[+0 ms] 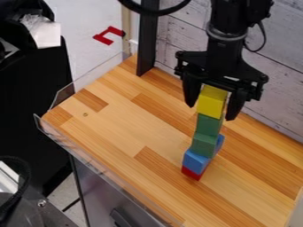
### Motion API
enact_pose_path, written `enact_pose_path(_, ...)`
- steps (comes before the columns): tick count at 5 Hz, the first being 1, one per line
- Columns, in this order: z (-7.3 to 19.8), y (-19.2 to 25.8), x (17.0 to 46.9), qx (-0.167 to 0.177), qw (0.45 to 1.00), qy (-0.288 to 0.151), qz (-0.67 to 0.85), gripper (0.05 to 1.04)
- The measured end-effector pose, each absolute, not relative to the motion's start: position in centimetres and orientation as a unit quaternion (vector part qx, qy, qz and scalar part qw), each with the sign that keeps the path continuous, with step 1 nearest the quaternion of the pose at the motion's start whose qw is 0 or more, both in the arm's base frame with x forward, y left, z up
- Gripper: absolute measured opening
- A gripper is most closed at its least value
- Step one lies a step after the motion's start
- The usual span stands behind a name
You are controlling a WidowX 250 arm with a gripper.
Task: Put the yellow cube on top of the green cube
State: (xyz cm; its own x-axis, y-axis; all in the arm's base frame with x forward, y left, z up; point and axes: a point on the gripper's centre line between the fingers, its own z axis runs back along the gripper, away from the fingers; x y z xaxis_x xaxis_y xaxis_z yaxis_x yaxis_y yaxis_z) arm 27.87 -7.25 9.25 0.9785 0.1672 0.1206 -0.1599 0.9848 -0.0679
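Yellow cube [211,102] sits on upper green cube [207,125], hand [211,112] spread around it. Down toward 6 o'clock: lower green cube [203,145], blue cube [195,162], red cube [191,173], counter [118,128]. Another blue [220,142] shows at lower green's 3 o'clock. Dark post [146,48], 11 o'clock from yellow.

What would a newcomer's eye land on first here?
The bright yellow cube, right of centre, topping a column of cubes: two green ones, then a blue one, then a red one lowest. Next, the black gripper at the yellow cube, against pale wall planks.
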Motion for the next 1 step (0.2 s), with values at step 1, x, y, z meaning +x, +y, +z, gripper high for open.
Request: enact_pose_path(1, 9.27, -7.29, 28.03, -0.031, 0.993, -0.068, 0.088, 1.0)
